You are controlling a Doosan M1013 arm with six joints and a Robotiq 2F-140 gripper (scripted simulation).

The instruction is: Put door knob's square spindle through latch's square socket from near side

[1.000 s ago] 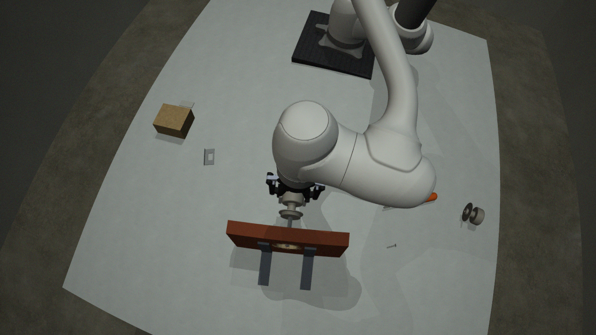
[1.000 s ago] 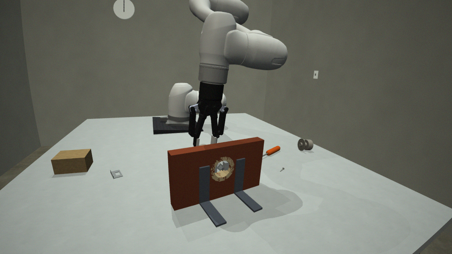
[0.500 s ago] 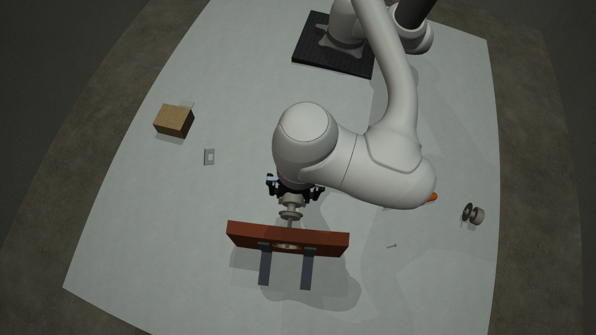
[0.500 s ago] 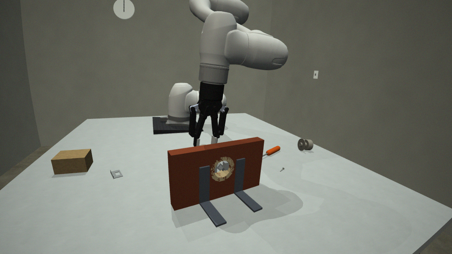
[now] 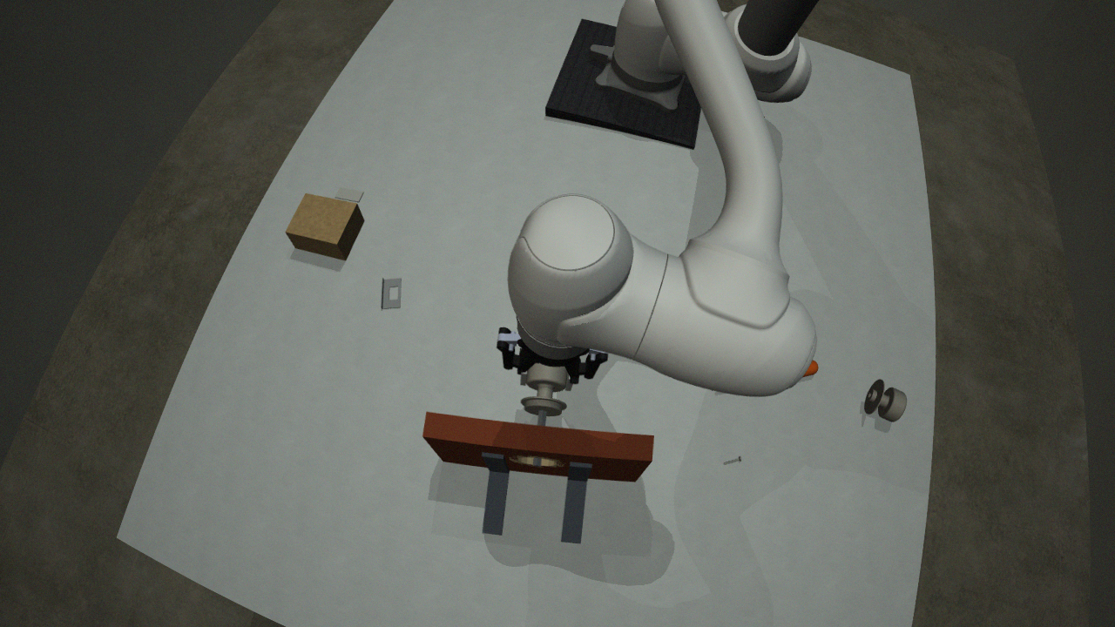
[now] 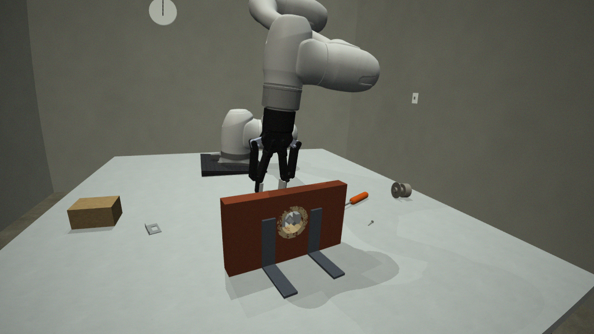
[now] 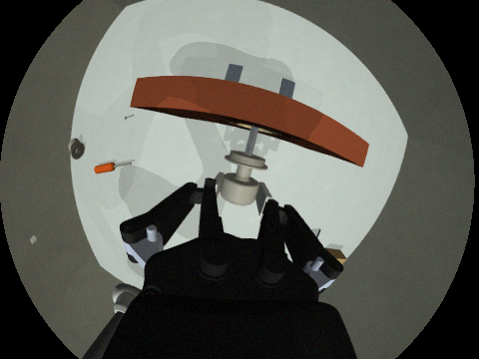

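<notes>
A red-brown wood panel (image 5: 537,446) stands upright on two grey brackets (image 6: 286,257). Its round hole with the latch's square socket (image 6: 293,220) shows in the exterior view. My gripper (image 5: 550,373) hangs on the robot's side of the panel and is shut on the pale door knob (image 7: 239,186). The knob's round plate (image 5: 542,404) is a short gap from the wood. Its thin spindle (image 7: 251,139) reaches the panel, which also shows in the wrist view (image 7: 253,112). In the exterior view the panel hides the knob; only the fingers (image 6: 272,184) show above it.
A second knob with its plate (image 5: 887,401) lies at the right. An orange-handled screwdriver (image 6: 357,198) and a small screw (image 5: 739,458) lie right of the panel. A brown box (image 5: 324,224) and a small square plate (image 5: 391,292) lie at the left. The robot's base (image 5: 627,85) is at the far side.
</notes>
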